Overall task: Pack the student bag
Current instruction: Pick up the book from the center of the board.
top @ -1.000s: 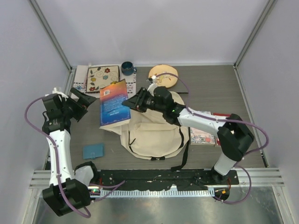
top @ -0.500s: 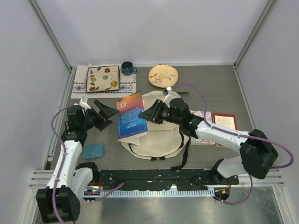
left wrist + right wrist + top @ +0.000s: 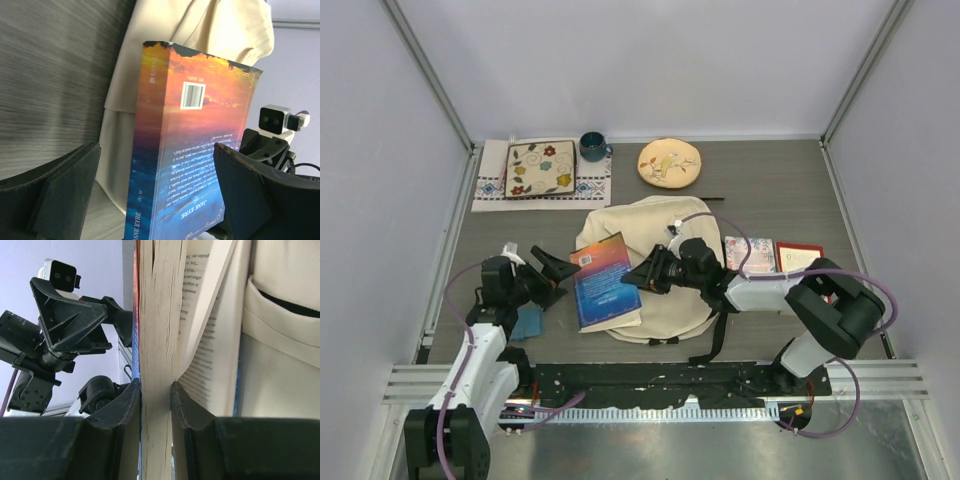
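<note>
Two arms are low over the tabletop (image 3: 770, 180). From above, the bag (image 3: 645, 215) lies flat in the middle, close to the arms. The right jaws hold a book (image 3: 607, 282) over the bag's left edge. The left jaws are wide open just left of the book and hold nothing.

From the left wrist, the book (image 3: 192, 150) stands between the open jaws. I cannot tell if they touch it. The bag (image 3: 200, 35) is behind it, all folds and wrinkles.

From the right wrist, the jaws pinch the cover and a thick bunch of pages of the book (image 3: 156, 340). The other pages flop open toward the bag (image 3: 280, 355).

The bag looks soft and light, so I think it will sag and fold when pulled. A good place to grab is likely the firmer rim of its pocket, or a black strap (image 3: 713, 340).
</note>
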Robot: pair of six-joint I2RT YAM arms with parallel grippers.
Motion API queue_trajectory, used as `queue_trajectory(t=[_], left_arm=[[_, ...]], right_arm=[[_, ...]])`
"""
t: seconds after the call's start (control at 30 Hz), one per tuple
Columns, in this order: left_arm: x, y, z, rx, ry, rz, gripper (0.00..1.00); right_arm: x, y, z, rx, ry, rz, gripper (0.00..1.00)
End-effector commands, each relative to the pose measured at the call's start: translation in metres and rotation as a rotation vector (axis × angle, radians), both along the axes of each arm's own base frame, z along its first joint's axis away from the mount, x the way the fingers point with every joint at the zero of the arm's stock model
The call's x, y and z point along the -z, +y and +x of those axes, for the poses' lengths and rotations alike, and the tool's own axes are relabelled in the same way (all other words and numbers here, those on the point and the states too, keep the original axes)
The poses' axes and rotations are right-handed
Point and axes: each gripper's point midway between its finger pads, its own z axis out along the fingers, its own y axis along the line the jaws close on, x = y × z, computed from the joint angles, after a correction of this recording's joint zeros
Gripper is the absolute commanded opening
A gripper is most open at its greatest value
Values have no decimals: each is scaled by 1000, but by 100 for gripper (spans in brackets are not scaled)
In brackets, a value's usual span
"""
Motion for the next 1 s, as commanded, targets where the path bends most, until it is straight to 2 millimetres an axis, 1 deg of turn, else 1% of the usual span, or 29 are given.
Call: queue_trajectory(t=[0.0, 0.07, 0.1, 0.13, 0.17, 0.2, 0.3, 0.33, 0.37, 0.4, 0.43, 0.53, 0.57, 0.63, 0.67, 0.73, 0.77, 0.87, 0.9, 0.93, 0.97], left_arm=[[2, -4, 3, 6, -40, -9, 100], [8, -5, -1, 13, -28, -9, 100], [13, -5, -3, 12, -18, -10, 100], [13, -6, -4, 10, -20, -15, 100], [14, -6, -4, 5, -17, -25, 100], [16, -7, -4, 6, -24, -29, 100], [22, -7, -7, 4, -5, -29, 100], [25, -13, -11, 30, 10, -33, 100], [20, -15, -7, 30, -22, -41, 100], [23, -16, -9, 28, -10, -53, 100], [23, -18, -9, 31, -12, -63, 100], [14, -24, -5, 42, -47, -90, 100], [6, -26, -1, 47, -71, -94, 98], [-2, -32, 1, 78, -93, -106, 91], [-9, -33, 5, 86, -107, -107, 84], [-14, -38, 6, 112, -117, -115, 74], [-19, -39, 8, 119, -128, -120, 65], [-29, -43, 10, 139, -147, -129, 49], [-30, -43, 10, 146, -151, -130, 45], [-33, -45, 10, 156, -155, -135, 39], [-36, -45, 11, 161, -160, -136, 28]], right_arm=[[-45, 14, 5, -16, -40, 244, 1], [-40, 17, 6, -18, -24, 279, 1], [-46, 18, 6, -24, -20, 318, 1], [-38, 21, 6, -25, 2, 315, 1], [-36, 22, 6, -28, 10, 322, 1], [-40, 22, 7, -29, 16, 348, 1], [-33, 24, 7, -32, 42, 355, 1], [-32, 24, 6, -33, 46, 355, 1], [-31, 24, 6, -33, 47, 354, 1], [-30, 24, 7, -29, 50, 354, 1], [-30, 24, 6, -32, 50, 354, 1], [-28, 24, 5, -39, 54, 351, 1], [-28, 24, 4, -41, 54, 349, 1], [-28, 25, 3, -50, 54, 347, 1], [-28, 25, 2, -55, 55, 345, 1], [-27, 26, 1, -65, 56, 339, 1], [-24, 27, -2, -78, 57, 320, 1], [-23, 29, -3, -95, 22, 280, 1], [-16, 28, -4, -96, 38, 247, 1], [-23, 29, -3, -101, 21, 246, 1], [-22, 29, -3, -102, 15, 231, 1]])
